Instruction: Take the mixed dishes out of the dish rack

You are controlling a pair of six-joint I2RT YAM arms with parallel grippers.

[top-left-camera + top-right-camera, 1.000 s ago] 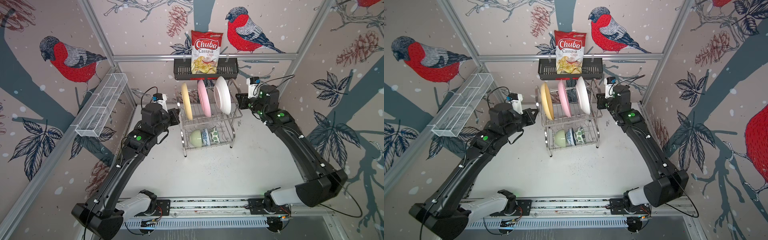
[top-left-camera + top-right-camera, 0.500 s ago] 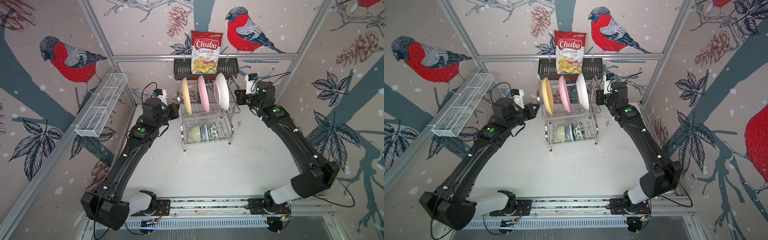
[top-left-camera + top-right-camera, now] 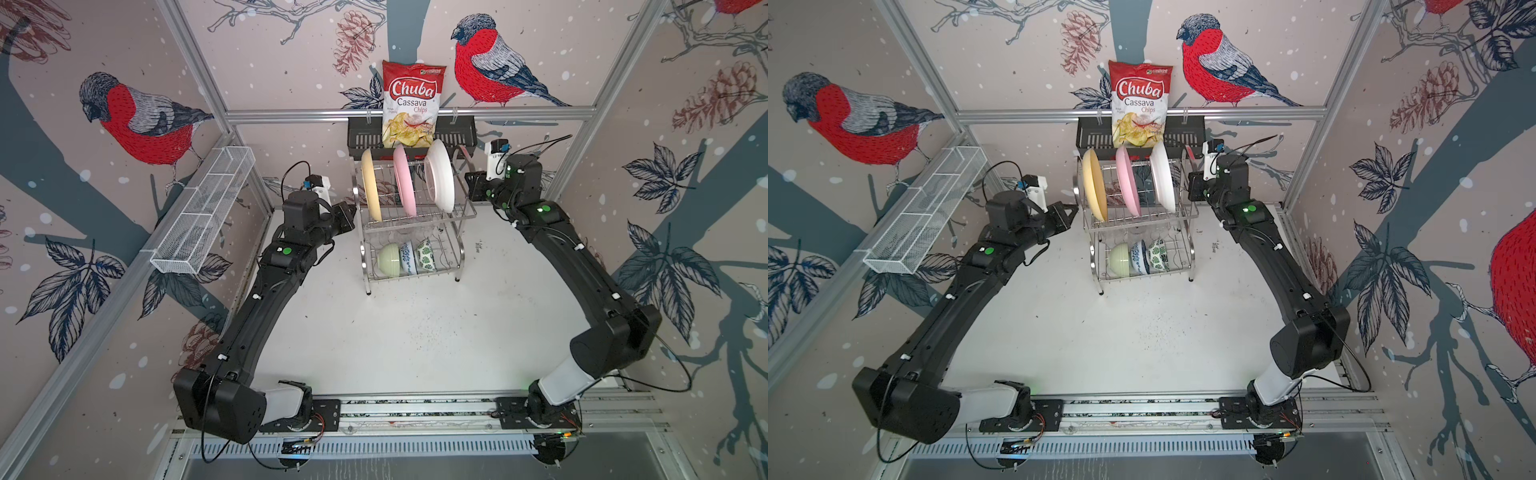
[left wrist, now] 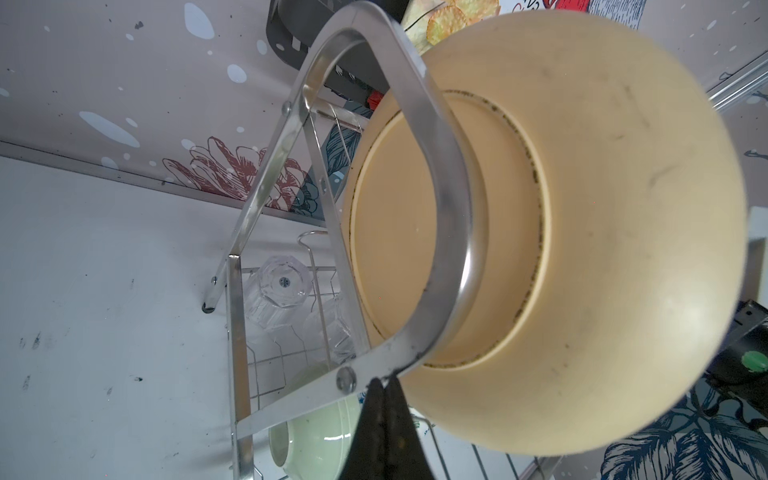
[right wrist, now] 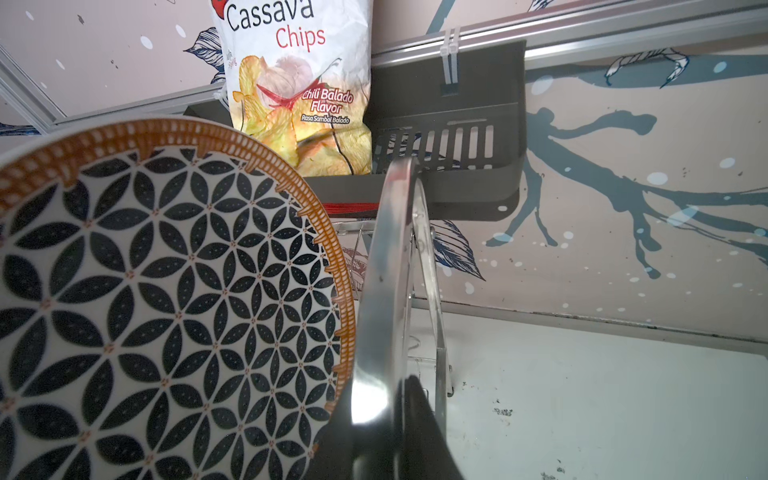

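rack: I see the dish rack (image 3: pixel 415 217), shiny steel wire, two tiers, loaded, rear-centre of table (image 3: pixel 415 353)
left gripper (image 4: pixel 384 386): arm outstretched, fingers together against flat curved handle (image 4: pixel 449 232)
right gripper (image 5: pixel 374 407): clamped on opposite handle (image 5: pixel 382 291)

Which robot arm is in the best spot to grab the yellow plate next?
Left. The cream-yellow round plate stands at the left end of the shiny steel wire dish rack, beside the left gripper; the right gripper is across the rack, by the white round plate.
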